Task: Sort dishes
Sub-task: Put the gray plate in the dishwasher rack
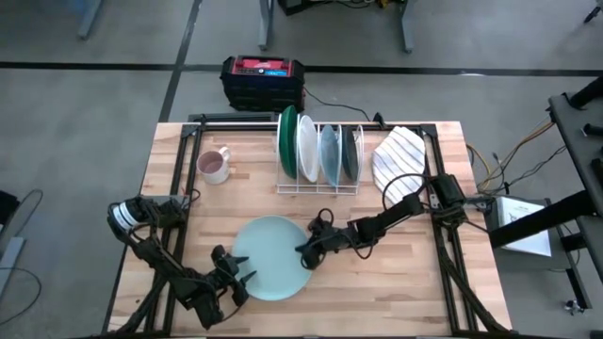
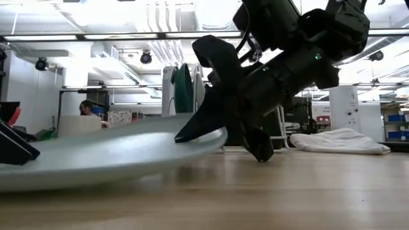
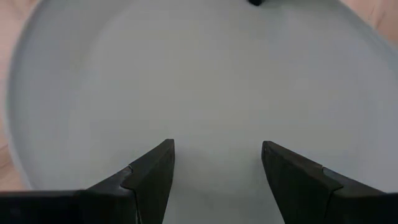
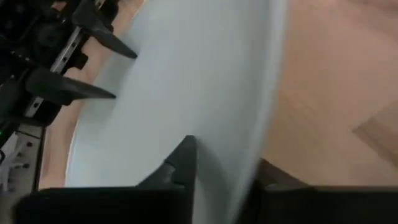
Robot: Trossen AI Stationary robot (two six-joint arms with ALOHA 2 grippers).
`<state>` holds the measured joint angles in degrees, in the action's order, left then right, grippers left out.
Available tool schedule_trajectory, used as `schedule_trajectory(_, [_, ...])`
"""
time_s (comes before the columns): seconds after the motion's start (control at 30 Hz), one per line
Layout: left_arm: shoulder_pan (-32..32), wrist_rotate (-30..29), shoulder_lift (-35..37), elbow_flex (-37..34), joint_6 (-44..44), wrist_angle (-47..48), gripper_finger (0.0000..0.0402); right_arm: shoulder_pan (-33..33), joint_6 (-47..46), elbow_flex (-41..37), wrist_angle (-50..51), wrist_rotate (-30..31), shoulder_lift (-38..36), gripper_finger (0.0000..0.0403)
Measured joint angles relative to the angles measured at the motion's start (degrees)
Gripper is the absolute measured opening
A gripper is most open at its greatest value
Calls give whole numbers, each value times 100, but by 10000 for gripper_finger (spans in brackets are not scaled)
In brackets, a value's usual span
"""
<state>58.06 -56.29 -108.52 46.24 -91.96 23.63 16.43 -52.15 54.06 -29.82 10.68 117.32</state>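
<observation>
Pale teal plate lifted at one edge, front of the table.

The left gripper (image 1: 237, 278) hovers spread open over the pale teal plate (image 1: 270, 256) at its left rim; the right gripper (image 1: 307, 252) pinches the plate's right edge, tilting it up. Behind, a rack (image 1: 317, 179) holds four upright dishes (image 1: 307, 146). The writing on the red-topped case (image 1: 263, 81) is unreadable.

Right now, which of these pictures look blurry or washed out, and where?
Low view: the pale teal plate is soft up close, and ceiling lights glare behind the right gripper. Right wrist view: the plate's rim is smeared. Left wrist view: the left gripper is sharp.
</observation>
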Motion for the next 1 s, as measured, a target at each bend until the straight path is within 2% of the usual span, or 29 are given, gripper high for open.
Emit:
schedule_trajectory(0.07, [0,37,32,127,-6,256,233,-1,-30,0,-6,72,-15,27])
schedule_trajectory(0.13, [10,61,65,318,-11,626,233,-1,-25,0,-41,91,-59,12])
schedule_trajectory(0.4, [105,137,71,1378,-24,2372,233,23,649,-15,167,91,-577,9])
schedule_trajectory(0.57, [170,97,71,1885,-61,3125,233,21,1092,-28,972,158,-1285,6])
schedule_trajectory(0.83, [184,-283,75,2369,11,3747,233,109,1602,-39,2203,745,-2221,5])
schedule_trajectory(1.0, [190,-307,75,2507,59,3895,233,208,1944,-44,2772,1064,-2640,5])
